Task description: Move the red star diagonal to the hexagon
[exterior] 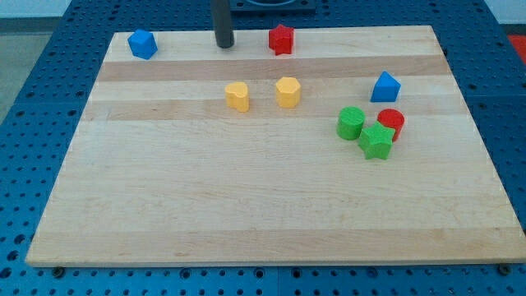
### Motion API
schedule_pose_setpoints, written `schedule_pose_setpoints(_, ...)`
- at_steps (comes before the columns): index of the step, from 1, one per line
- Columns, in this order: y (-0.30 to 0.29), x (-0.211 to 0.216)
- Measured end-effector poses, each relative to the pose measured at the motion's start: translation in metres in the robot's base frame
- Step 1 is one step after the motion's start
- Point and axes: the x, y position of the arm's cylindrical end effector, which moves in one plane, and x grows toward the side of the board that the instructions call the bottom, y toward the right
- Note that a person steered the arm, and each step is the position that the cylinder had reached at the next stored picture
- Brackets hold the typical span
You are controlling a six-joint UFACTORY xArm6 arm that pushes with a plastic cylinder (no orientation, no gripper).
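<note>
Bright and evenly lit from overhead, with only short, soft shadows hugging the bases of the blocks on the pale wooden desk (246, 205). No harsh glare, just a mild sheen across the wood. Reasonably sharp throughout, slightly soft and compressed, without noticeable edge distortion.

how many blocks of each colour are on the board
blue: 2, the blue cube-like block and the blue pointed block
red: 2, the red star and the red cylinder
yellow: 2, the left yellow block and the right yellow block
green: 2, the green cylinder and the green star
total: 8
</note>
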Motion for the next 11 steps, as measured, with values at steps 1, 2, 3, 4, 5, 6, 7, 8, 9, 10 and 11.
schedule_pose_setpoints(1, 0.024, -0.021)
schedule_pose_setpoints(2, 0.073, -0.022)
schedule_pose_setpoints(3, 0.116, 0.002)
schedule_pose_setpoints(4, 0.159, 0.041)
schedule_pose_setpoints(5, 0.164, 0.059)
schedule_pose_setpoints(6, 0.164, 0.047)
schedule_pose_setpoints(7, 0.170, 0.018)
schedule_pose_setpoints(8, 0.140, 0.017)
schedule_pose_setpoints(9, 0.098, 0.022)
schedule_pose_setpoints(10, 0.064, 0.057)
schedule_pose_setpoints(11, 0.033, 0.096)
